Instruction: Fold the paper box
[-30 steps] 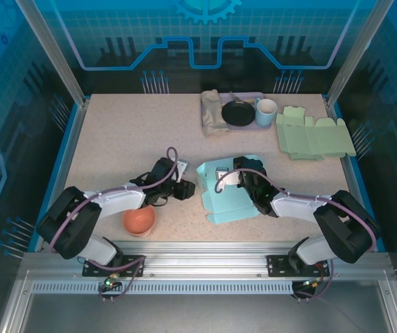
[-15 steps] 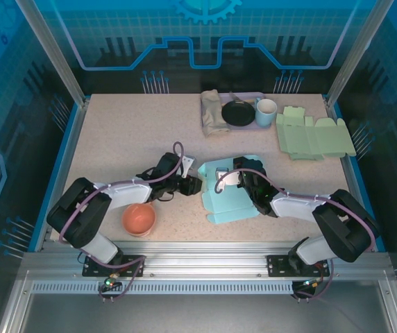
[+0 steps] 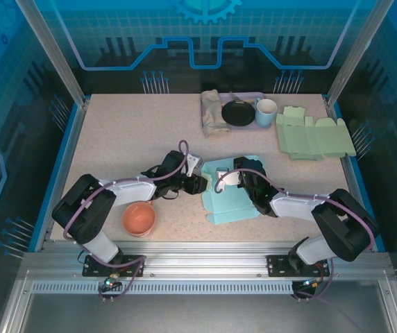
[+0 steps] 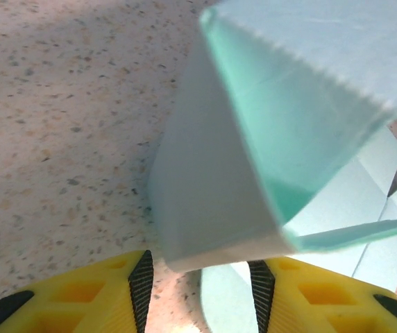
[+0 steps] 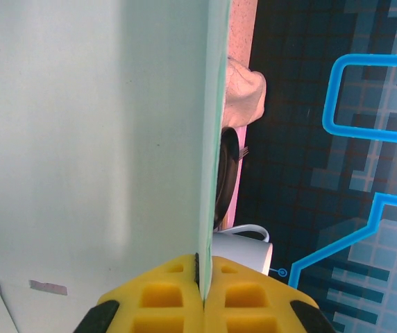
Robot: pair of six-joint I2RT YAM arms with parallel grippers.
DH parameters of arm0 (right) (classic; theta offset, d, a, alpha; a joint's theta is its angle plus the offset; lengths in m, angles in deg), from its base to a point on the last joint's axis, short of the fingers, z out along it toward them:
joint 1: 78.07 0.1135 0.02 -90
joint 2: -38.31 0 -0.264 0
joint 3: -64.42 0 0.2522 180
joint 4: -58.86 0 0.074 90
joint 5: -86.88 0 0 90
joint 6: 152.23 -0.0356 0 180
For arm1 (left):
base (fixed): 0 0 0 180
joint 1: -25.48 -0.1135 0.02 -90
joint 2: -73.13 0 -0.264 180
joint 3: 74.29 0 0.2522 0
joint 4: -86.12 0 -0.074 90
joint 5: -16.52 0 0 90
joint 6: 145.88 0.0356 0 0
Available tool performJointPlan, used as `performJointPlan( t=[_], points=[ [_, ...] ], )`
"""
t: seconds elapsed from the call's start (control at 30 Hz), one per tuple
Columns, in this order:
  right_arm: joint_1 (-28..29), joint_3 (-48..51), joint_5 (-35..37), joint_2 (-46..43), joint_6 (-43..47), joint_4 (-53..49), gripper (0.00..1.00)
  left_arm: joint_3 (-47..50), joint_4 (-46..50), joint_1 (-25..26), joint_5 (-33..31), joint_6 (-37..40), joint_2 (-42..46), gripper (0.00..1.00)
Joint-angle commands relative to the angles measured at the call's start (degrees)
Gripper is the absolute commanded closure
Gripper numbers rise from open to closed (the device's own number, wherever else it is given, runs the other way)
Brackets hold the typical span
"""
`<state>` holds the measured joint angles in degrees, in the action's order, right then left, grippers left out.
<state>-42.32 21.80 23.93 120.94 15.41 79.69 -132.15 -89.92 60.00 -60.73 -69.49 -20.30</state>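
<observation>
We see the light blue paper box [image 3: 227,201] lying partly folded on the bench [image 3: 115,139], a little right of the middle and towards the near edge, with both arms reaching in low from either side. The right gripper [image 3: 243,175] is clenched on the paper box: in its wrist view the yellow fingers [image 5: 164,295] meet on the thin edge of an upright panel [image 5: 80,139]. The left gripper [image 3: 197,182] sits at the box's left side with its jaws parted and nothing pinched; from its wrist we find a raised, folded corner of the box [image 4: 205,187] just ahead of the gap between the pads [image 4: 141,281]. An orange bowl [image 3: 139,219] rests near the near edge, beside the left arm. At the far edge stands a tray [image 3: 254,96] with a cloth [image 3: 213,112], a black pan [image 3: 238,114] and a mug [image 3: 266,111], and a flat green box blank [image 3: 314,137] lies by the far right corner.
</observation>
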Motion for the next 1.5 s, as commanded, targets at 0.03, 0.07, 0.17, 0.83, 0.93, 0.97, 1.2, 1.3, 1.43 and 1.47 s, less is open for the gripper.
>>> performJointPlan(
  t=[0.03, 0.07, 0.17, 0.83, 0.93, 0.97, 1.2, 1.3, 1.43, 1.47],
  points=[
    [0.99, 0.57, 0.8, 0.52, 0.49, 0.88, 1.0, -2.96, -1.17, 1.76, 0.26, -1.08, -1.72, 0.55],
    [0.99, 0.56, 0.81, 0.52, 0.4, 0.85, 1.0, -3.37, -0.74, 2.14, -0.2, -0.99, -1.97, 0.56],
    [1.08, 0.46, 0.84, 0.61, 0.22, 0.75, 1.0, -4.96, 0.78, 3.05, -2.8, -0.81, -2.93, 0.56],
    [1.15, 0.3, 0.35, 0.86, -0.69, -0.91, 1.0, -9.42, -1.45, 3.8, -10.45, -4.37, -7.64, 0.51],
    [1.47, 1.29, 0.8, 1.47, 1.37, 1.14, 1.0, -9.39, -1.95, 3.9, -12.32, -4.57, -8.23, 0.52],
    [1.52, 1.49, 0.91, 1.65, 1.6, 1.8, 1.0, -9.19, -2.32, 3.97, -13.13, -4.72, -8.25, 0.53],
    [1.5, 1.34, 0.95, 2.61, 0.75, 1.1, 1.0, -9.76, -4.1, 4.04, -14.59, -4.55, -9.26, 0.54],
    [1.43, 1.36, 1.19, 3.06, 0.34, 1.09, 1.0, -10.13, -3.25, 4.15, -16.01, -4.32, -9.65, 0.55],
    [1.19, 1.2, 1.3, 2.8, 0.09, 0.69, 1.0, -8.86, -2.25, 4.61, -21.93, -4.95, -8.99, 0.6],
    [1.11, 1.09, 1.33, 2.67, 0.05, 0.36, 1.0, -8.36, -2.13, 4.75, -23.55, -5.28, -8.62, 0.61]
  ],
)
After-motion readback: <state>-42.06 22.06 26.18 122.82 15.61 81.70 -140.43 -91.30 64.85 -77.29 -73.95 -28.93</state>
